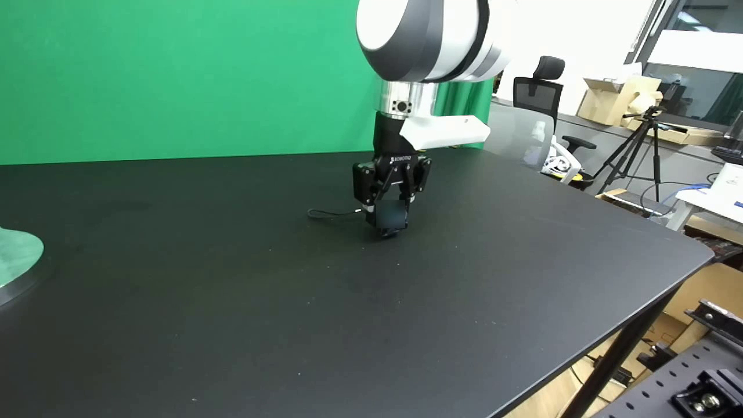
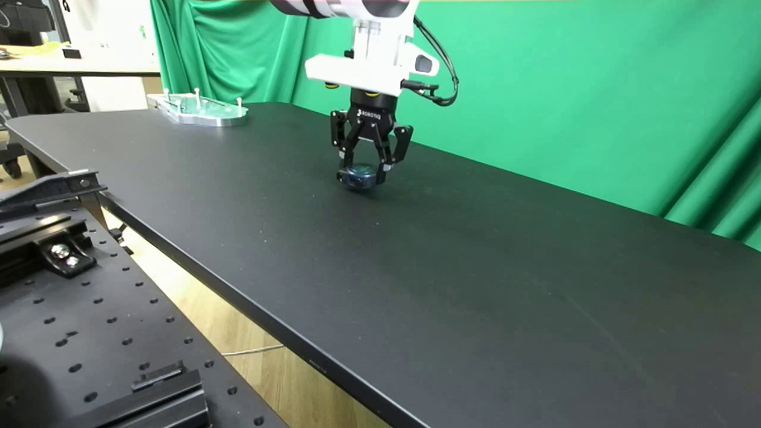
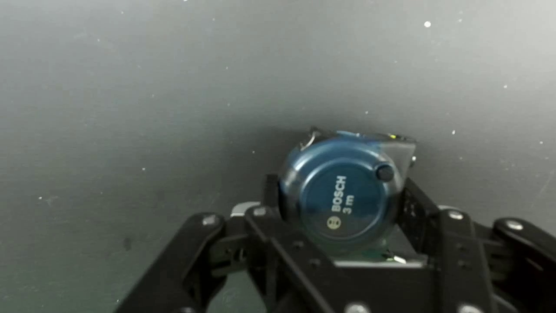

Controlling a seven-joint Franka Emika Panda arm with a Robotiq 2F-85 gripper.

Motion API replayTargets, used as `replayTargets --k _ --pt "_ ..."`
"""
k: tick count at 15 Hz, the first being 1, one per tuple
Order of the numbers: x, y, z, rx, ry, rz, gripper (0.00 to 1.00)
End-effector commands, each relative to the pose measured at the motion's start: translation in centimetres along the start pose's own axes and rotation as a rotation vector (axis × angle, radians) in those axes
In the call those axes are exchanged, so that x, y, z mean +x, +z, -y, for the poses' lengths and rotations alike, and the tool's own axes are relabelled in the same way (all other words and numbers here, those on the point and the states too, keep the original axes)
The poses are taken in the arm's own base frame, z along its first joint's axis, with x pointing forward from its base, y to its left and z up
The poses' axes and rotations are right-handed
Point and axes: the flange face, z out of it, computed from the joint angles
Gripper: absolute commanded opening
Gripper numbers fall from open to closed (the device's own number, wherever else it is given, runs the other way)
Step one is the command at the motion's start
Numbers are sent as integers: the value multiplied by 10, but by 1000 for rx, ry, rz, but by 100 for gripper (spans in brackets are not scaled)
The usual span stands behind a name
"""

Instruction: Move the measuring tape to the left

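Observation:
The measuring tape is a small round blue-and-black case marked BOSCH 3 m. It sits between the two black fingers of my gripper, which touch it on both sides. In an exterior view the case shows low between the fingertips of the gripper, at or just above the table. In an exterior view the gripper hides only part of the case. There the tape's thin dark cord loop lies out to the left on the table. I cannot tell whether the case touches the table.
The black table reaches to a green backdrop. A clear tray with white pegs stands at the far left in an exterior view. A light green plate shows at the left edge. A perforated metal plate stands beside the table.

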Motion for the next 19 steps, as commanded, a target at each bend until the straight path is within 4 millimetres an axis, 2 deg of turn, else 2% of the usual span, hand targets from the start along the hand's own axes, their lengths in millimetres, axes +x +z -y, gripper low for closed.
replayTargets --k 1,4,11,19 --pt "8 1 2 7 -7 9 92" --pt "7 -1 5 5 -14 2 100" --pt "-4 -27 11 1 -23 -7 100" --pt "-21 -57 8 -18 -13 4 100"
